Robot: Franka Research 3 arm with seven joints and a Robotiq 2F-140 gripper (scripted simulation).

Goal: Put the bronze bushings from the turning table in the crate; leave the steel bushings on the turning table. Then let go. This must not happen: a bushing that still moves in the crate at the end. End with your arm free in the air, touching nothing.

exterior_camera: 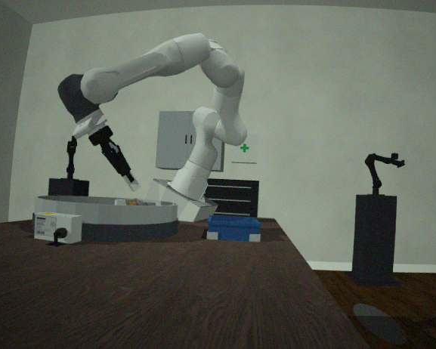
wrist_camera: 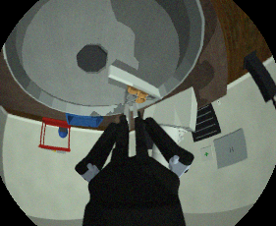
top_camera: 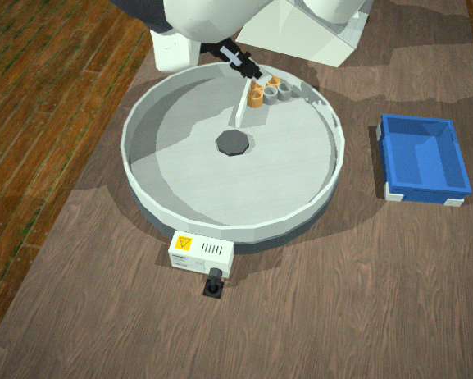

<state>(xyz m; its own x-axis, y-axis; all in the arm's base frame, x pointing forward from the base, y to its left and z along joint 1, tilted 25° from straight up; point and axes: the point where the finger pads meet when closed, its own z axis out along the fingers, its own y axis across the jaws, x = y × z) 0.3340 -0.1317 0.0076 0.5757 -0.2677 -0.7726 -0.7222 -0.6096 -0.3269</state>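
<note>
The round white turning table (top_camera: 232, 153) holds a cluster of bushings at its far rim. One bronze bushing (top_camera: 255, 98) stands next to a white bar (top_camera: 241, 107); a second bronze bushing (top_camera: 274, 80) is partly hidden behind my fingertips. Two steel bushings (top_camera: 270, 94) (top_camera: 284, 91) stand to the right of them. My gripper (top_camera: 262, 79) is slightly open with nothing visible between the fingers. It is tilted and hangs just above the cluster, clear of the rim in the side view (exterior_camera: 133, 185). In the wrist view the slightly open fingers point at a bronze bushing (wrist_camera: 138, 96). The blue crate (top_camera: 424, 159) is empty.
A dark hub (top_camera: 232, 142) sits at the table's centre. A white control box (top_camera: 200, 253) with a black knob stands at the table's near edge. The arm's white base (top_camera: 307, 33) is behind the turning table. The crate stands to the right on the wooden bench (exterior_camera: 233, 227).
</note>
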